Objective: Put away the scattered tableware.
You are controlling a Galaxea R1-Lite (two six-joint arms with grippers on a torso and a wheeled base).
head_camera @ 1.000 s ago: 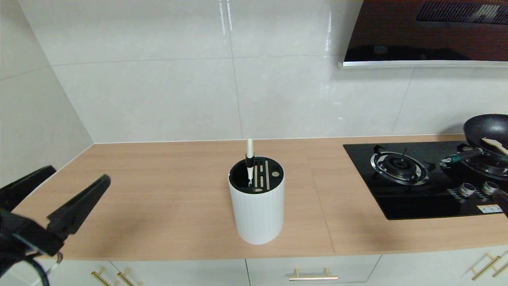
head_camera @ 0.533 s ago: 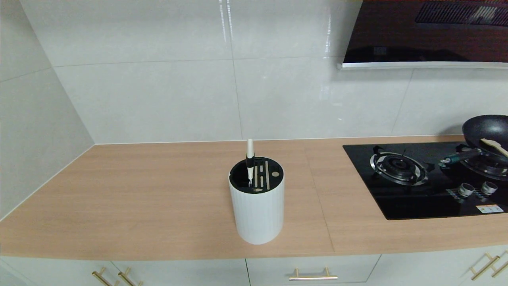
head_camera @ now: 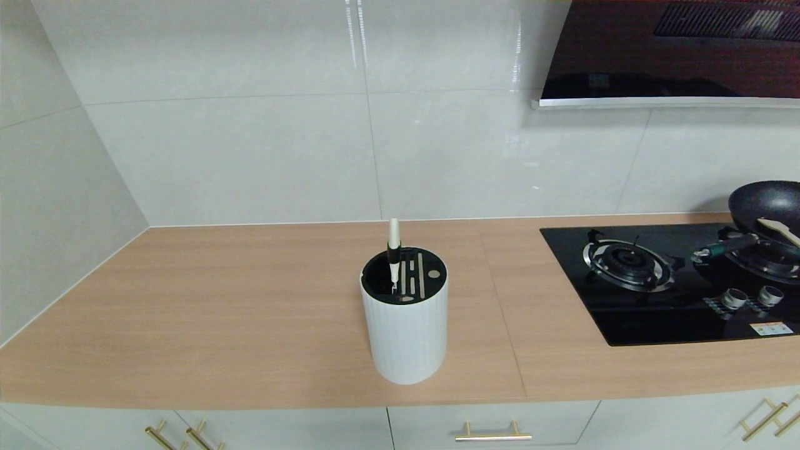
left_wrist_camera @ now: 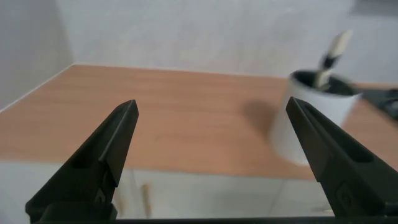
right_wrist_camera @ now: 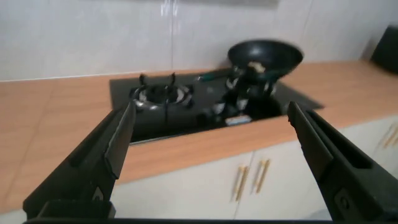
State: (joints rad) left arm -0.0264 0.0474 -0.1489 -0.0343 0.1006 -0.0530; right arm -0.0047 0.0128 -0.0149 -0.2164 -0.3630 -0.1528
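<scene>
A round white holder (head_camera: 406, 337) stands upright on the wooden bench (head_camera: 219, 312), near the front edge and about in the middle. Its top is black with slots in it. One utensil (head_camera: 393, 240) with a cream and black handle stands in the holder, on its left side, handle up. To the right, well apart from the holder, a black stove (head_camera: 656, 312) is set into the bench. A black pan (head_camera: 765, 200) sits on the far right burner, and a wooden spatula (head_camera: 778, 228) rests in the pan. A dark hood (head_camera: 675, 50) hangs on the wall above the stove. White drawers (head_camera: 494, 415) are under the bench. The left gripper (left_wrist_camera: 211, 106) hangs in front of the bench edge, facing the holder. Its two black fingers (left_wrist_camera: 102, 155) are spread wide apart and hold nothing. The right gripper (right_wrist_camera: 210, 109) hangs in front of the bench, facing the stove and pan. Its fingers are spread wide too, with nothing between them.
</scene>
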